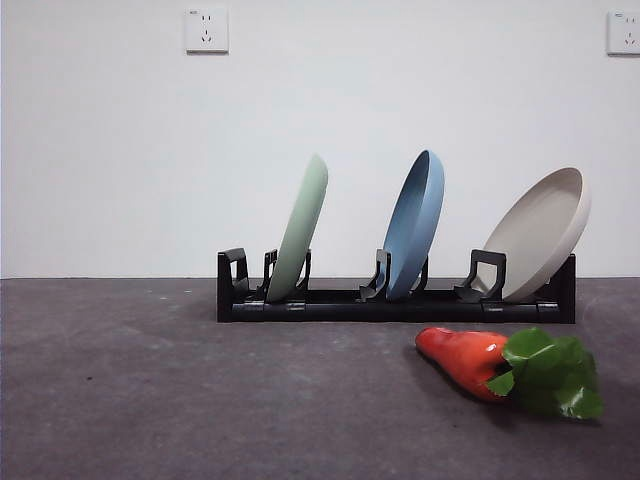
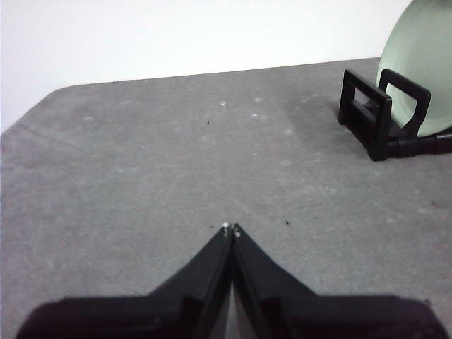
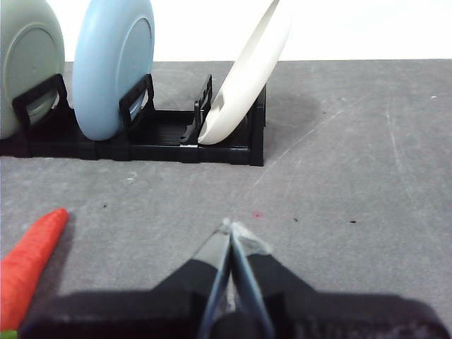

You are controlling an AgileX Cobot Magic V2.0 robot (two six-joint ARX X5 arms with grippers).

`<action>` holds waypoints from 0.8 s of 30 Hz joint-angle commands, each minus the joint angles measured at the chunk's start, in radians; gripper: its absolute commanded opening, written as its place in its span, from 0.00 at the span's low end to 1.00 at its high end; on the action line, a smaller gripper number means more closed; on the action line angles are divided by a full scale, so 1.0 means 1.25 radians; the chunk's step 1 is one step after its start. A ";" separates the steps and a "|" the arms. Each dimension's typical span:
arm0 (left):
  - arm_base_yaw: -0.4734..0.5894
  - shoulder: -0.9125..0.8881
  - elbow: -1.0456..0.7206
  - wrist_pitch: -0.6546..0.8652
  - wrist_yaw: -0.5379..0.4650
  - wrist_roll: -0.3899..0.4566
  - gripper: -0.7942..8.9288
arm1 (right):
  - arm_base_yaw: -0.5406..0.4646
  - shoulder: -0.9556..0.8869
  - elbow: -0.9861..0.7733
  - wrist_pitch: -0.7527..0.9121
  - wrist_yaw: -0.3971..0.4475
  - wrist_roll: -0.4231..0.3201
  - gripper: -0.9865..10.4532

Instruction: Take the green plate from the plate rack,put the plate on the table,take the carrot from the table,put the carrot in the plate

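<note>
- My left gripper (image 2: 231,229) hangs low over bare table (image 2: 176,155), its two black jaws pressed together tip to tip and holding nothing.
- Ahead of that gripper and off to one side, well apart from it, stands the end of the plate rack (image 2: 374,123), with the green plate (image 2: 424,67) leaning in the slot just behind the end bracket.
- My right gripper (image 3: 232,227) is likewise closed on nothing, jaws meeting at the tips above the table (image 3: 353,141).
- Straight ahead of my right gripper, a fair way off, the plate rack (image 3: 141,145) runs crosswise; the beige plate (image 3: 247,70) sits nearest my line, the blue plate (image 3: 113,67) next, and the green plate (image 3: 28,63) farthest to the side.
- The carrot (image 3: 28,258) lies on the table near my right gripper, off to the side and closer to me than the rack, apart from the jaws.
- In the front view the plate rack (image 1: 400,305) holds all three plates upright and tilted the same way: green plate (image 1: 300,230) at one end, blue plate (image 1: 415,225) in the middle, beige plate (image 1: 540,235) at the other end.
- The carrot (image 1: 465,360) rests on the table (image 1: 150,400) in front of the rack's beige end, its green leaves (image 1: 550,375) pointing away from the green plate.
- Neither of my arms shows in the front view.
</note>
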 commanded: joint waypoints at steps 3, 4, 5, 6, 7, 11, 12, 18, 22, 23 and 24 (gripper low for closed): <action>0.002 -0.002 -0.010 0.002 0.015 -0.144 0.08 | 0.001 -0.002 -0.011 0.002 -0.001 0.183 0.09; 0.002 -0.002 -0.009 0.004 0.029 -0.165 0.08 | 0.001 -0.002 -0.011 0.003 0.001 0.213 0.09; 0.002 -0.002 -0.009 0.009 0.046 -0.188 0.08 | 0.001 -0.002 -0.011 0.003 0.000 0.233 0.09; 0.002 -0.002 -0.008 0.018 0.067 -0.210 0.07 | 0.001 -0.002 -0.011 0.003 -0.003 0.248 0.08; 0.002 -0.002 -0.007 0.031 0.092 -0.235 0.07 | 0.001 -0.002 -0.009 0.002 -0.011 0.265 0.08; 0.002 -0.002 0.026 0.035 0.136 -0.313 0.07 | 0.002 0.002 0.026 0.002 -0.028 0.317 0.08; 0.002 0.000 0.037 0.034 0.146 -0.326 0.07 | 0.002 0.006 0.038 0.002 -0.034 0.322 0.08; 0.002 0.042 0.138 0.016 0.208 -0.381 0.08 | 0.002 0.082 0.168 -0.024 -0.079 0.323 0.08; 0.002 0.101 0.236 -0.011 0.270 -0.379 0.07 | 0.002 0.175 0.294 -0.098 -0.128 0.278 0.08; 0.002 0.124 0.271 -0.026 0.290 -0.378 0.07 | 0.002 0.209 0.339 -0.132 -0.150 0.255 0.08; 0.002 0.143 0.298 -0.038 0.304 -0.376 0.07 | 0.002 0.235 0.373 -0.160 -0.165 0.236 0.08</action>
